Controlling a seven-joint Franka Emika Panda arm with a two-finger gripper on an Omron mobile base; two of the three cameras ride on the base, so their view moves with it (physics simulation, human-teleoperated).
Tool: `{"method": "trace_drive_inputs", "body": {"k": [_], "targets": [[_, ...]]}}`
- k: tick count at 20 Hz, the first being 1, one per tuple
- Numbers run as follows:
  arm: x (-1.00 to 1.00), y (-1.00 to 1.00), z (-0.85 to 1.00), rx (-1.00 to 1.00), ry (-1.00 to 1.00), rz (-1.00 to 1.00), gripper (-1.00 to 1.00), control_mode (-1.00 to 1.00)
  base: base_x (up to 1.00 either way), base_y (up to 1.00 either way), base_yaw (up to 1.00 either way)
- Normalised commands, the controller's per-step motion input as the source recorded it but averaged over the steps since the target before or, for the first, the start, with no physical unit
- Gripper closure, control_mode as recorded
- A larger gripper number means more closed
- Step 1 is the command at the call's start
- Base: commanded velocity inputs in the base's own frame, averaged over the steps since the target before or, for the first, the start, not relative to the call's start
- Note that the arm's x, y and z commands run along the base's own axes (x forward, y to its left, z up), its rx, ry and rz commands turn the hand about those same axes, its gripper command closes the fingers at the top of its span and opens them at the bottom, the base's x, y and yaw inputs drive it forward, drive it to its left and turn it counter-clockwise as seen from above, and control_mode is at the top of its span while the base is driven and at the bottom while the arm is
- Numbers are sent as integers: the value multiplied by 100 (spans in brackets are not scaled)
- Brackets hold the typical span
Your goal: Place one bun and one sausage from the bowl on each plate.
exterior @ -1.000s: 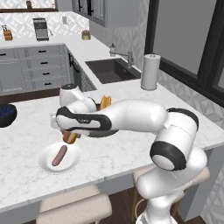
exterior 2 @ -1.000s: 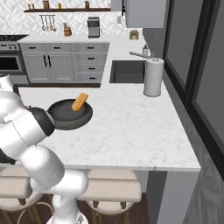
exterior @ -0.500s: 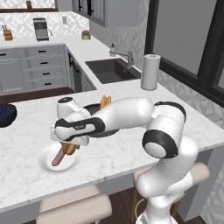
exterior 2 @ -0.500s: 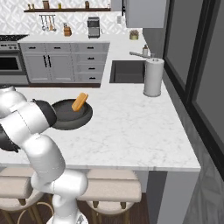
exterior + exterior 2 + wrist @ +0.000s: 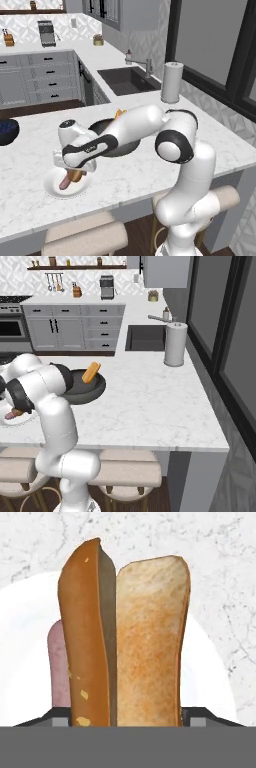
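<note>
From the hand view, the bun (image 5: 125,642) is covering most of the sausage (image 5: 59,662) and running off the bottom edge. From the left base view, my arm is hiding much of the black bowl (image 5: 127,148), and I cannot tell whether the tool (image 5: 75,172) is touching the bun.

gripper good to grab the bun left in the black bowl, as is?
Probably not yet: the gripper holds a bun over the white plate. The other bun in the bowl lies uncovered.

The tool (image 5: 74,172) hangs low over the white plate (image 5: 52,186) — bun (image 5: 75,175) and sausage (image 5: 65,182) beneath it.
</note>
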Motion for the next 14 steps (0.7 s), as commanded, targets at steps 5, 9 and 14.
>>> {"method": "trace_drive_inputs", "body": {"k": [5,9,14], "targets": [[-2,-4,33,0,-11,0,-100,-100,0,0,0],[-5,-65,37,0,-12,0,-100,-100,0,0,0],[-29,-100,76,0,-32,2,-100,-100,0,0,0]]}}
